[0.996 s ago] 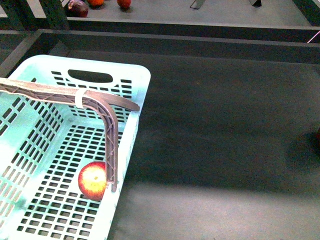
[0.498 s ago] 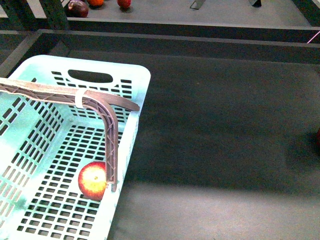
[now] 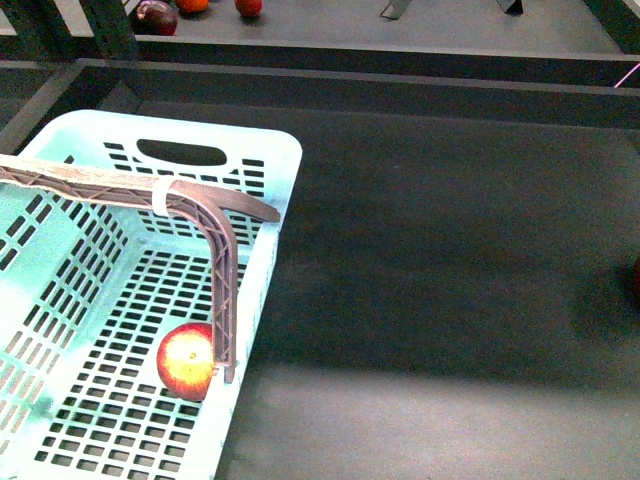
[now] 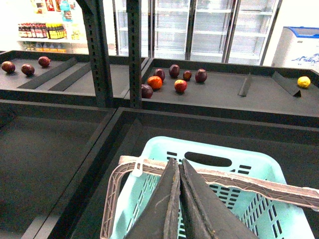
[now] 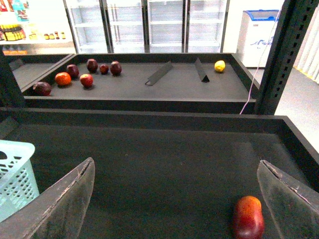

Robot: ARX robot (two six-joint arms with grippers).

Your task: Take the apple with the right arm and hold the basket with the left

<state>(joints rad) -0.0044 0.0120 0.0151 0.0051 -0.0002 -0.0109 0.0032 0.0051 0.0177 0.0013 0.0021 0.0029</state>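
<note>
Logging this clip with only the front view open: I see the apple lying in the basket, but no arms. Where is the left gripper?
Observer: The left gripper is shut, its fingers pressed together, with the tips at the brown handle of the basket. I cannot tell whether it pinches the handle.
Reviewer: And the right one?
Observer: The right gripper is open wide over the dark shelf floor, off to the side of the basket.
Reviewer: Anything near it?
Observer: A red fruit lies on that floor beside one finger. The apple does not show in the right wrist view.
</note>
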